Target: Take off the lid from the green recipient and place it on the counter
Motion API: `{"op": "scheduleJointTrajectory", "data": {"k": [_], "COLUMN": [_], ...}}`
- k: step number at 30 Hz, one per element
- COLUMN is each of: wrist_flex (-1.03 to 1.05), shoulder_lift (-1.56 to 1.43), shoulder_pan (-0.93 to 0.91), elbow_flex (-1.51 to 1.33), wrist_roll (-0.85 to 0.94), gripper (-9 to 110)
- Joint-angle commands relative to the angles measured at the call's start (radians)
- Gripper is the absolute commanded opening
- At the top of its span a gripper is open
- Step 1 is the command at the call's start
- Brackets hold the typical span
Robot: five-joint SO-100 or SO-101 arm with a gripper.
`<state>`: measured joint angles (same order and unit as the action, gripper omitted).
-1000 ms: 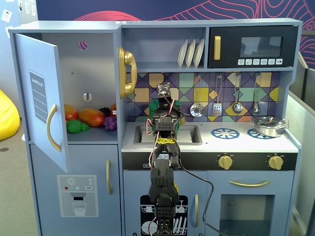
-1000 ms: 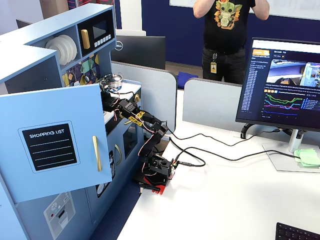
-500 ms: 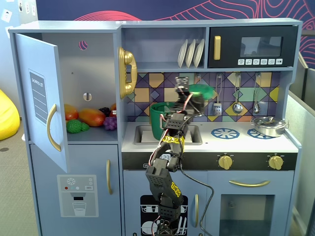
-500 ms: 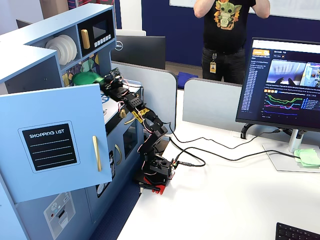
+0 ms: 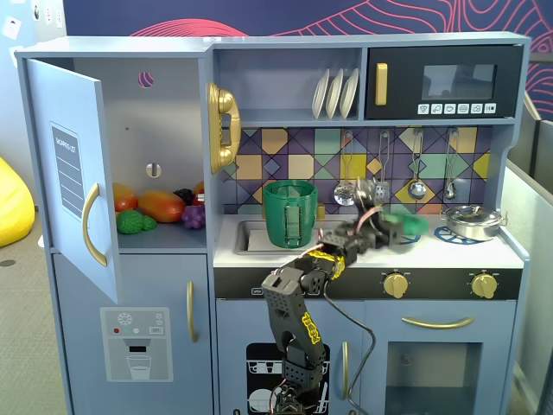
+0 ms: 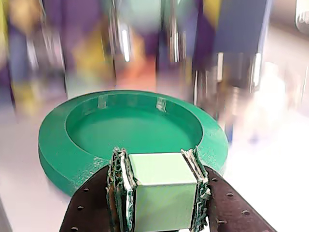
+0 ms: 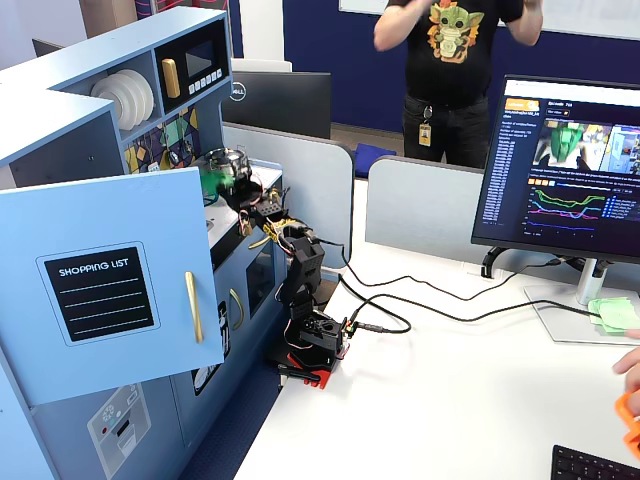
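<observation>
Jaws (image 6: 161, 193) clamping lid (image 6: 96, 145) knob, counter (image 5: 449, 251) open

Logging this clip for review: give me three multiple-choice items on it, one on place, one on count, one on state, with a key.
1. Where is the flat round green plastic lid?
A. on the tall dark-green tapered plastic container
B. held to the container's right in a fixed view
C. in the sink

2. How many white plates stand in the rack?
A. one
B. three
C. five

3. The two-finger gripper is:
A. shut on the lid's knob
B. open, empty
C. out of view

Key: 1 B, container top open, lid at the arm's tip; 2 B, three rims show; 3 A, wrist view shows the knob between the fingers.
</observation>
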<state>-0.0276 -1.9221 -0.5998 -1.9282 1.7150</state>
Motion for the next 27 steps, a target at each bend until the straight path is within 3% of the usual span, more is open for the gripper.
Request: {"op": "scheduleJointTrajectory", "data": {"k": [1, 9, 14, 20, 23, 27], "wrist_flex": [-0.094, -0.118, -0.101, -0.021, 0.155, 0.557], "shoulder_lift": [0.012, 0.058, 0.054, -0.012, -0.138, -0.407], "shoulder_pan": [-0.005, 0.015, 0.021, 0.035, 0.052, 0.098], "elbow_flex": [-0.028, -0.037, -0.018, 0.044, 0.077, 0.067], "wrist_roll": [-0.012, -0.015, -0.075, -0.034, -0.018, 0.0], "gripper": [0, 0, 24, 27, 25, 22]}}
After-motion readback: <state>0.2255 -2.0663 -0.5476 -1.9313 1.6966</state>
